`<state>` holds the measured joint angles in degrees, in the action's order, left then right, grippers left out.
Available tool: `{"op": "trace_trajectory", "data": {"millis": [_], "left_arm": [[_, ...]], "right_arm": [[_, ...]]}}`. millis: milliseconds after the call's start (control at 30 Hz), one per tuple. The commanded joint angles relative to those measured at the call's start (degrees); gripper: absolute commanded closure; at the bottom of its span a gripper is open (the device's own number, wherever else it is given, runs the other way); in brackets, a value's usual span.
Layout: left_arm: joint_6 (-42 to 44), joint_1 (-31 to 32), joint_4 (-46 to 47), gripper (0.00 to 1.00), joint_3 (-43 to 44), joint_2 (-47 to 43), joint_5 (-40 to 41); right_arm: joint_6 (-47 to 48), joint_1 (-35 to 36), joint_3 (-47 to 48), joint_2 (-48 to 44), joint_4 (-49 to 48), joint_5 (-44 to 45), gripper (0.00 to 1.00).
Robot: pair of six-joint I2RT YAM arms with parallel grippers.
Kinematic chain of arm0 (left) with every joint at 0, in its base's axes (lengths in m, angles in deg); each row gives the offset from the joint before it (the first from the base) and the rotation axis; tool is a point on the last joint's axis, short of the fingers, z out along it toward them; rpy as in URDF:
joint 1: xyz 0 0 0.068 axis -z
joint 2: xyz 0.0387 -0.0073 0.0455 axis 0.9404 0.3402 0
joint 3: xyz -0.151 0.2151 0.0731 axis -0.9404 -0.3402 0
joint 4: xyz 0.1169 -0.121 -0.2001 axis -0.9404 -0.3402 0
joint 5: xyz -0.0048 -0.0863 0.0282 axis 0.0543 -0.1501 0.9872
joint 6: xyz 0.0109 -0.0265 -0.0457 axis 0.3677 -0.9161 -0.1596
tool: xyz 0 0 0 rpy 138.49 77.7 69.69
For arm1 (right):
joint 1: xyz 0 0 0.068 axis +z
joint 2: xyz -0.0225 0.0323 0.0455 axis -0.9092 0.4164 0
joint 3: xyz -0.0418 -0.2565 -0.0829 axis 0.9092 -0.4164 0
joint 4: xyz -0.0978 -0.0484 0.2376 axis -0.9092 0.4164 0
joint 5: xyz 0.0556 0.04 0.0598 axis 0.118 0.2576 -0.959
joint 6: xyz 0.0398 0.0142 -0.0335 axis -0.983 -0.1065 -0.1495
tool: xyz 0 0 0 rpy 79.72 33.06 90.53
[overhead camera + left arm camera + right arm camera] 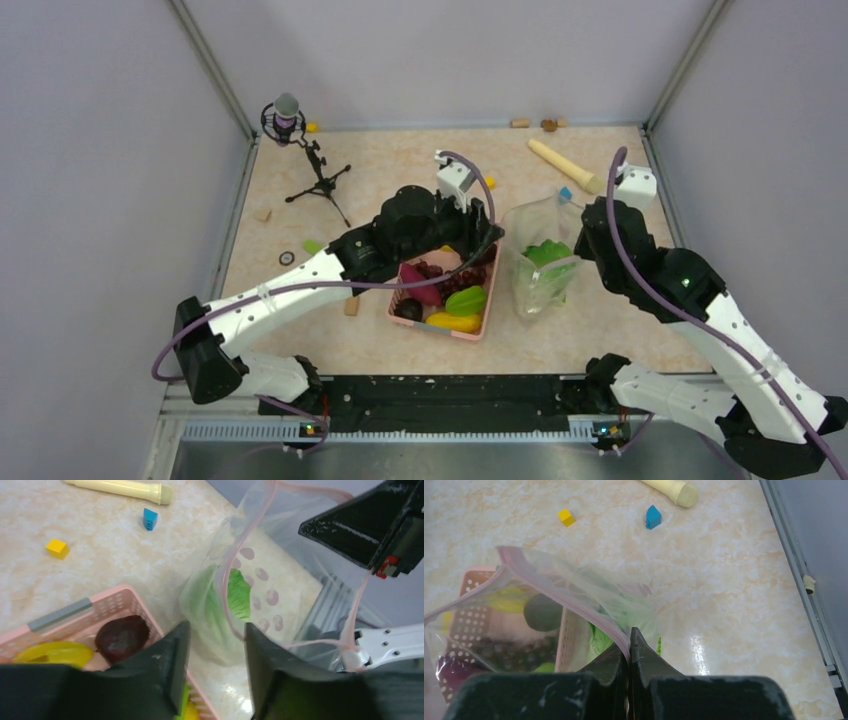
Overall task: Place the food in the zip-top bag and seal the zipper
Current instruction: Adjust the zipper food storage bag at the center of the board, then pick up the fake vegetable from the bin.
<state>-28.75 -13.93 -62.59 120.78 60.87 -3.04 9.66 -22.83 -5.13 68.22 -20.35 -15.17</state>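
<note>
The bench (290,200) was boxed in by grey walls on its left, far and right sides, with a tripod stand and a few small things left of the left arm (290,290), and bare surface along the near edge and between the bag and the right-hand rail

The pink basket (478,328) sat near the middle, its right side just beside the zip-top bag (535,285). The bag stood upright and crinkled, its mouth held open and facing up. The green-white lettuce head (548,253) lay inside it, low against the wall nearest the basket.

In the basket lay the magenta sweet potato (420,285), the green pod (467,300), the yellow fruit (453,322) and dark purple-brown pieces (408,309).

The pinkish zipper (227,570) ran as a loose loop around the mouth, unsealed. The right gripper (629,640) had its fingers clenched on that zipper edge, lifting one side of the rim. The left gripper (214,645) hung over the basket's far right corner beside the bag, fingers released with nothing between them.

A beige rolling pin (565,165) lay at the far right; a blue block (149,519) and a yellow block (57,548) lay near it
</note>
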Motion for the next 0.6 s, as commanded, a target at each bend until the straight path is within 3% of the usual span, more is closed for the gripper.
{"op": "trace_trajectory", "data": {"millis": [0, 67, 167, 400, 500, 567], "left_arm": [[-0.1, -0.8, 0.9, 0.37, -2.9, -3.9, -2.5], [0.0, -0.7, 2.0, 0.16, -6.7, -8.4, -0.7], [-1.0, -0.8, 3.0, 0.03, -13.3, -14.1, 7.5], [-11.1, -4.5, 0.7, 0.03, -22.5, -18.4, 18.0], [-27.2, -4.8, -4.0, 0.03, -24.3, -18.7, 27.9], [-29.0, -4.8, 2.4, 0.03, -28.7, -19.2, 25.5]], "right_arm": [[2.6, 0.0, -4.1, -1.1, -7.8, 1.5, 1.00], [3.1, 0.0, -6.2, -2.2, -9.7, -0.2, 1.00], [3.5, 0.0, -8.8, -3.5, -11.7, -3.1, 1.00], [4.0, 0.0, -10.5, -3.0, -12.1, -7.3, 1.00], [4.0, 0.0, -10.9, -2.6, -12.0, -7.6, 1.00], [3.9, -0.1, -11.0, -2.4, -12.0, -7.4, 1.00]]}}
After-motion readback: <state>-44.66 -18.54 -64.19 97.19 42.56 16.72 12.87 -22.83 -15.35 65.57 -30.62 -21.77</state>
